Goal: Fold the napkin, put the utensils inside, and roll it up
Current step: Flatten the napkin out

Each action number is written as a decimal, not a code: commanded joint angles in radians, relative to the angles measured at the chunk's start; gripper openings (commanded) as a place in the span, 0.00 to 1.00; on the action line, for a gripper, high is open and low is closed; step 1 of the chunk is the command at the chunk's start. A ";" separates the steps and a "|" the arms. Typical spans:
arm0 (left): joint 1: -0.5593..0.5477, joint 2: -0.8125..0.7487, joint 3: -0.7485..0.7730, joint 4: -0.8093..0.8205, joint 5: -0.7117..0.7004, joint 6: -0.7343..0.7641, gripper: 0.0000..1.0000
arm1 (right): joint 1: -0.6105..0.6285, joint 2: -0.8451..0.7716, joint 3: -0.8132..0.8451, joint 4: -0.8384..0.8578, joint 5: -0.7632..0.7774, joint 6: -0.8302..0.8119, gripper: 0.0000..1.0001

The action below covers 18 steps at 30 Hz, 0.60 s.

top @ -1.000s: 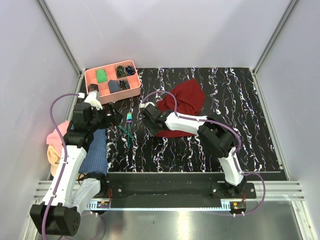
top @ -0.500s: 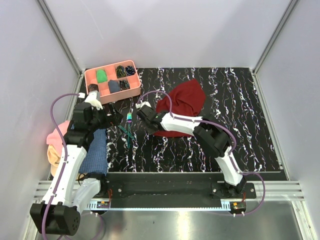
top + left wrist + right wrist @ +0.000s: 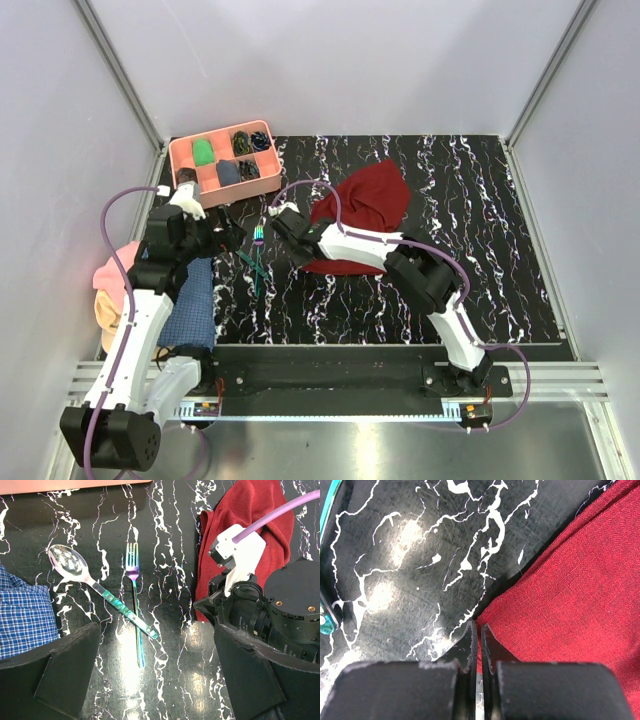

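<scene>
We're in a robotics lab test cell, not a home or kitchen. Plain white panel walls [image 3: 330, 60] sit in an alu extrusion frame [image 3: 120, 75]. Two robot arms, the left arm [image 3: 150, 300] & the right arm [image 3: 440, 290], w/ purple cables [image 3: 108, 215], are bolted to a slotted metal rail [image 3: 330, 388] at the edge of a black marbled tabletop [image 3: 500, 220].

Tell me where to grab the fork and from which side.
Probably the fork's handle end nearest the arms, past where the spoon's handle crosses it. Come straight down, jaws astride the thin shaft. It lies flat on the table, so a sideways approach likely could not get under it.
</scene>
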 commanded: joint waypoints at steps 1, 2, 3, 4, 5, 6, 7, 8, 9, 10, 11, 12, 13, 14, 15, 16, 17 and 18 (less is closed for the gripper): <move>-0.005 -0.003 0.017 0.036 0.000 -0.003 0.99 | -0.002 -0.096 0.063 -0.028 -0.018 0.010 0.00; -0.009 0.001 0.014 0.039 0.006 -0.003 0.99 | -0.003 -0.116 0.069 -0.028 -0.016 0.013 0.01; -0.010 0.004 0.014 0.045 0.011 -0.002 0.99 | -0.008 -0.156 0.070 -0.029 -0.021 0.014 0.02; -0.012 0.008 0.011 0.048 0.015 -0.006 0.99 | -0.009 -0.175 0.070 -0.028 -0.021 0.019 0.03; -0.016 0.008 0.009 0.055 0.014 -0.014 0.99 | -0.015 -0.193 0.066 -0.029 -0.022 0.022 0.05; -0.021 0.007 0.006 0.062 0.011 -0.025 0.98 | -0.017 -0.227 0.060 -0.029 -0.024 0.027 0.05; -0.034 0.004 -0.008 0.071 0.003 -0.052 0.98 | -0.023 -0.242 0.041 -0.028 -0.025 0.030 0.04; -0.045 -0.002 -0.017 0.089 -0.002 -0.068 0.97 | -0.026 -0.258 0.029 -0.028 -0.024 0.031 0.02; -0.058 -0.004 -0.028 0.098 -0.008 -0.086 0.97 | -0.035 -0.288 0.014 -0.028 -0.016 0.033 0.00; -0.093 -0.007 -0.049 0.106 -0.032 -0.127 0.96 | -0.042 -0.307 -0.029 -0.026 -0.006 0.039 0.00; -0.117 -0.010 -0.060 0.130 -0.048 -0.149 0.95 | -0.052 -0.343 -0.054 -0.025 0.008 0.042 0.00; -0.146 -0.009 -0.074 0.147 -0.066 -0.167 0.95 | -0.080 -0.362 -0.081 -0.020 0.010 0.053 0.00; -0.212 -0.006 -0.100 0.164 -0.115 -0.206 0.94 | -0.097 -0.382 -0.144 -0.011 0.014 0.059 0.00; -0.246 0.014 -0.110 0.202 -0.139 -0.221 0.94 | -0.118 -0.426 -0.179 -0.003 0.015 0.065 0.00; -0.275 0.033 -0.118 0.221 -0.161 -0.233 0.94 | -0.159 -0.449 -0.216 0.006 0.015 0.074 0.00; -0.324 0.056 -0.127 0.236 -0.193 -0.250 0.93 | -0.183 -0.472 -0.288 0.018 0.016 0.077 0.00; -0.344 0.109 -0.127 0.262 -0.206 -0.258 0.92 | -0.201 -0.523 -0.321 0.023 0.027 0.079 0.00; -0.361 0.138 -0.126 0.273 -0.216 -0.263 0.90 | -0.219 -0.547 -0.354 0.026 0.034 0.082 0.00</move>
